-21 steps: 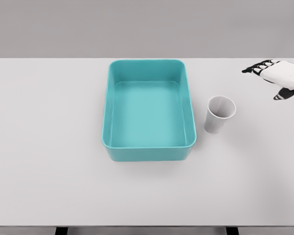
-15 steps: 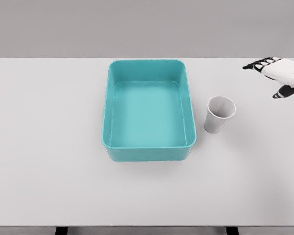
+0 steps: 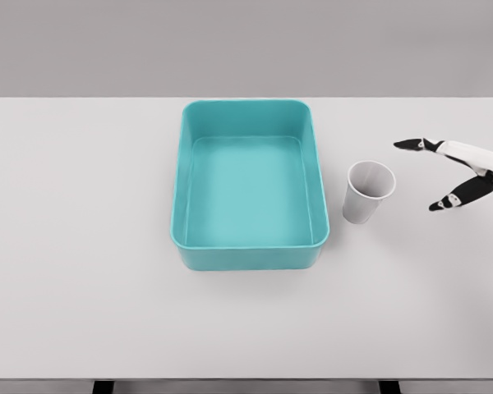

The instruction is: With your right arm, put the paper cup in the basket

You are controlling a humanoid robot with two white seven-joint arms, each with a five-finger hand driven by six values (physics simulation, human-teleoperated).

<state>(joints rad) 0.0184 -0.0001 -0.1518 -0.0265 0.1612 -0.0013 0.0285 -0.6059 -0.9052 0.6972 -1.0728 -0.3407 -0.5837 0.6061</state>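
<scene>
- Right hand (image 3: pixel 456 174): you will see it has dropped lower and nearer the cup, fingers spread, holding nothing.
- Paper cup (image 3: pixel 368 192): unmoved, upright on the counter (image 3: pixel 82 246), just right of the basket (image 3: pixel 248 253).
- Meaning: approach under way; grasp not yet made.

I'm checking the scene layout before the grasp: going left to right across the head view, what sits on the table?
Teal basket → paper cup, standing upright just right of the basket → right hand, fingers spread open, apart from the cup, over the table.
</scene>
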